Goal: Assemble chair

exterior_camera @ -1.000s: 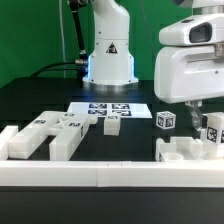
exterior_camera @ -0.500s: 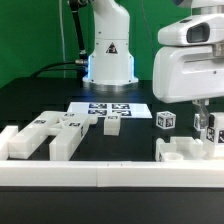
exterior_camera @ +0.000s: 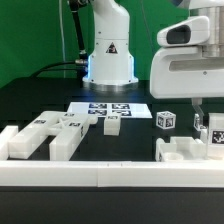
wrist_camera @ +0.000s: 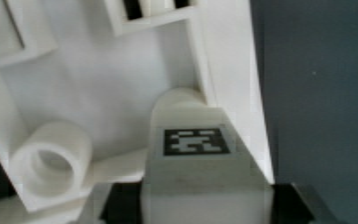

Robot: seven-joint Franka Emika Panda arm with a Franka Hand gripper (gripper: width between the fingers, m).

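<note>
Jaws grip narrow on a white post [wrist_camera: 197,150], whose smooth plastic sides sit pressed between two dark fingers [wrist_camera: 115,203]; one black-and-white square tag [wrist_camera: 197,141] marks the post's face. In the exterior view the post [exterior_camera: 213,131] stands upright at the far right of the black tabletop [exterior_camera: 40,100], close against a chunky notched piece [exterior_camera: 183,151], though whether they touch cannot be told. The wrist view shows a flat white slab [wrist_camera: 158,60] beside the post, with one round ring [wrist_camera: 51,160] raised from it. One small tagged cube [exterior_camera: 166,120] rests near the post, toward the exterior view's left. One small white block [exterior_camera: 112,125] lies just in front of the flat marker board [exterior_camera: 110,108]. On the exterior view's left, a cluster of blocky white slabs and bars [exterior_camera: 50,135] lies close together; their exact number cannot be told. One long matte white rail [exterior_camera: 100,176] runs across the front
</note>
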